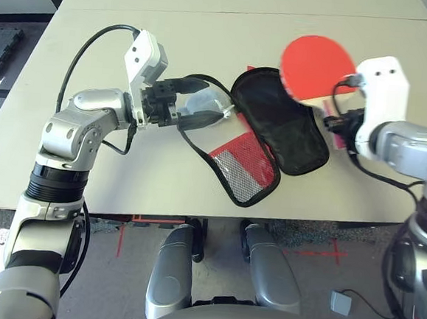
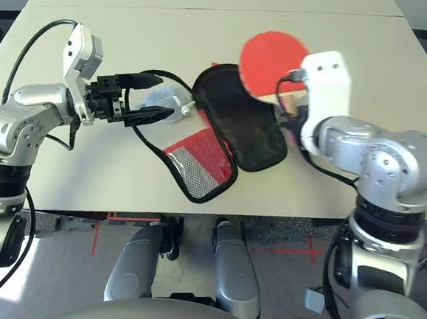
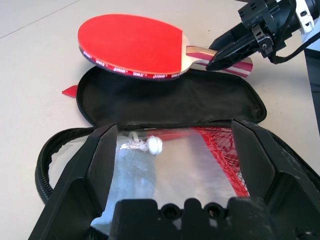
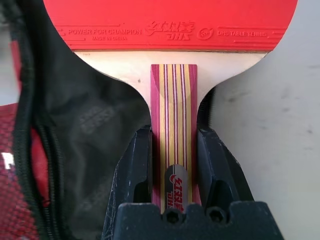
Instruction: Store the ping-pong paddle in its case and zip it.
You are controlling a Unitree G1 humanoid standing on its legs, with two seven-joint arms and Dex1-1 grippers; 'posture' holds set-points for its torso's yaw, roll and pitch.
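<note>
the right gripper [image 4: 175,165] pinches the striped light-wood handle of the ping-pong paddle [image 1: 317,64], a flat bat with a round red rubber face printed with small lettering along its lower edge. the handle runs straight out between the two black fingers [image 4: 135,170], which press on its two sides, and the blade stands clear ahead of them, raised above the far edge of the case [image 1: 278,131]. the case, a paddle-shaped red fabric pouch with black lining and a black zipper rim, lies unzipped and spread open on the pale table [image 1: 209,26]. the left gripper [image 3: 185,165] has its fingers spread wide, either side of the nearer flap, where red mesh and a clear plastic bag show.
</note>
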